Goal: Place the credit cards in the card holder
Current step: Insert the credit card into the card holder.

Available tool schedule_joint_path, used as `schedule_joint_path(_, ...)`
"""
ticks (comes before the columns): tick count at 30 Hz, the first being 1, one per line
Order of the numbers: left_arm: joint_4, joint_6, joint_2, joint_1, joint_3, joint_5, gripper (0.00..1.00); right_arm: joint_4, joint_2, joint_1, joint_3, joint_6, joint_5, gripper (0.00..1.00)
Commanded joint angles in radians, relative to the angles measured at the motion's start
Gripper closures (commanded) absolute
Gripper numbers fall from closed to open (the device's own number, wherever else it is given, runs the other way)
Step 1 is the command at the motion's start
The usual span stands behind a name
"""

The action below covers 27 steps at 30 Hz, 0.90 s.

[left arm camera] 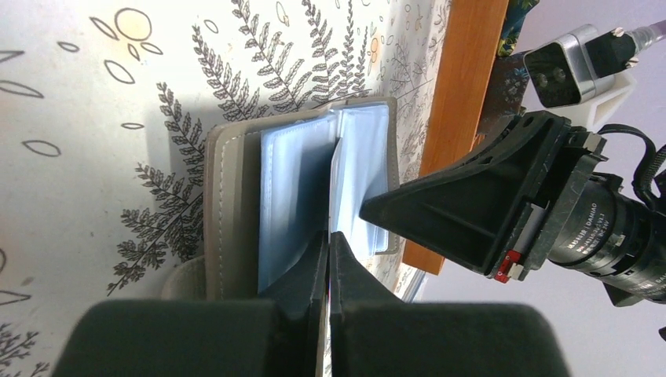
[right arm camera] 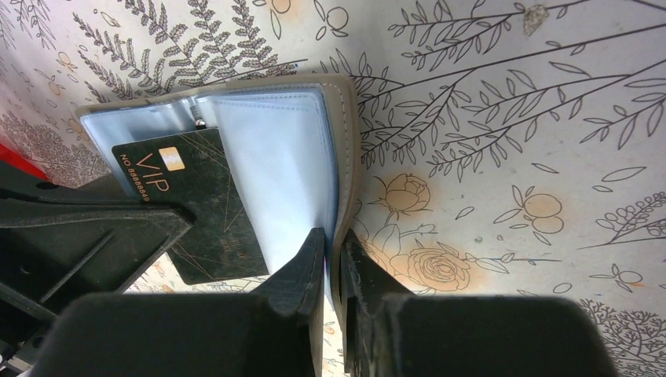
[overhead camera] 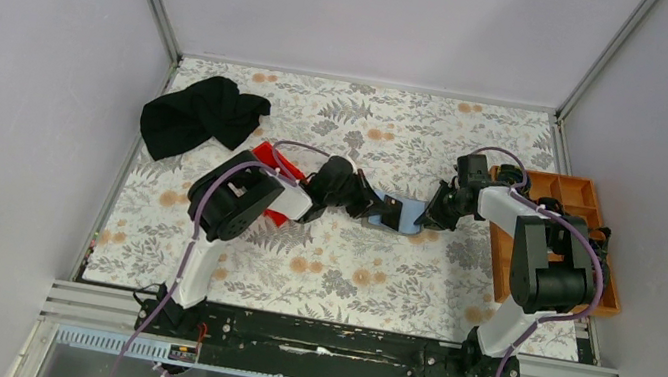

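Clamping the card holder (right arm camera: 348, 149) by its grey cover in the right gripper (right arm camera: 330, 239), over the middle of the table (overhead camera: 346, 282), to keep the sleeves fanned open. Pinching the black VIP card (right arm camera: 196, 204) tight in the left gripper (left arm camera: 329, 236), lined up with a sleeve mouth for sliding in.
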Motion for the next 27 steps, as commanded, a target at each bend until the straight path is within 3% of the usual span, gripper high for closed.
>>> schedule_joint_path(1,0.095,-0.023,0.027,0.014,-0.004,0.035,1.00,-0.033,0.040,0.006,-0.001,-0.028,0.053,0.93)
schedule_joint_path(8,0.209,-0.045,0.050,0.032,-0.031,0.054,1.00,-0.030,0.044,0.005,-0.004,-0.029,0.053,0.93)
schedule_joint_path(27,0.257,-0.050,0.096,0.048,-0.020,0.068,1.00,-0.038,0.049,0.005,-0.003,-0.037,0.060,0.93)
